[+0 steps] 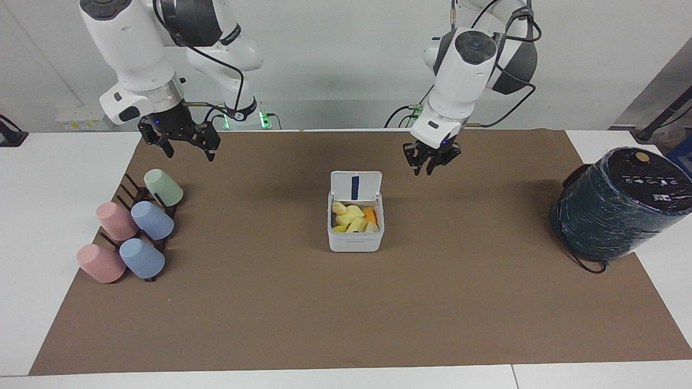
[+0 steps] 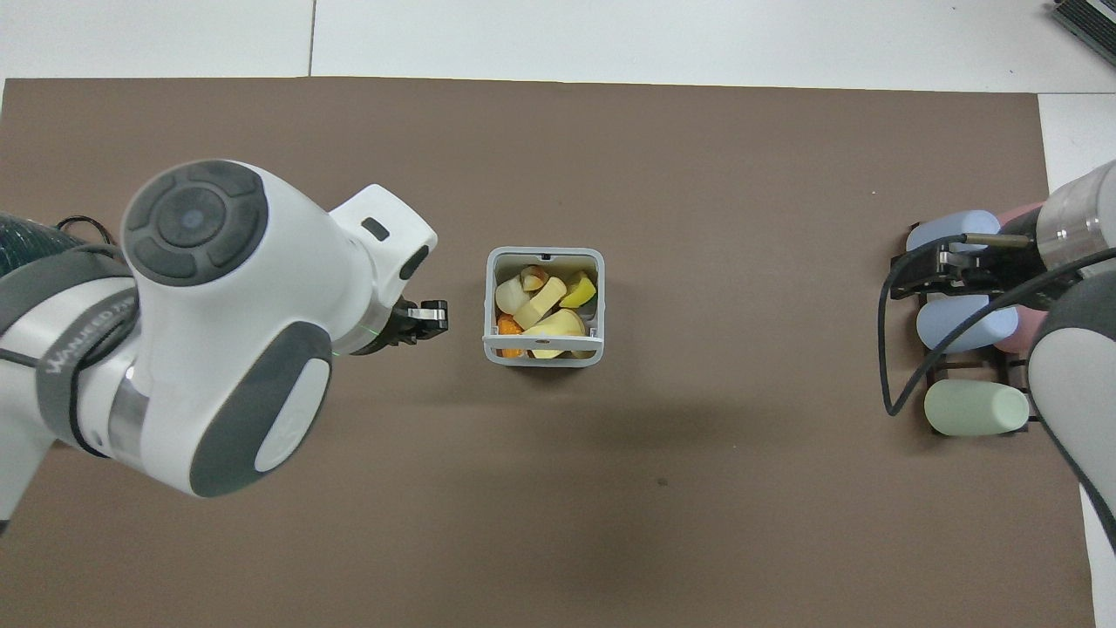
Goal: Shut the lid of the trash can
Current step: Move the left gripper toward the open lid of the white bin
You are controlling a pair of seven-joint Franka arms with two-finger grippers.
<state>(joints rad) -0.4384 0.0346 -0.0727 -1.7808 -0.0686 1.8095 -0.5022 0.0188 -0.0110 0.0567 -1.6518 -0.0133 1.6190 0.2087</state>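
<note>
The small white trash can (image 1: 355,241) stands mid-mat with yellow and orange pieces inside; it also shows in the overhead view (image 2: 491,296). Its lid (image 1: 356,186) stands upright on the edge nearer the robots, blue strip facing away from them. From overhead the lid (image 2: 542,337) is seen edge-on. My left gripper (image 1: 431,162) hangs over the mat beside the lid, toward the left arm's end, apart from it; it also shows overhead (image 2: 427,318). My right gripper (image 1: 181,145) is open and empty, waiting over the mat by the cup rack.
A dark rack (image 1: 141,194) holds green, blue and pink cups (image 1: 153,220) at the right arm's end. A large dark wrapped cylinder (image 1: 616,208) with a cable stands at the left arm's end.
</note>
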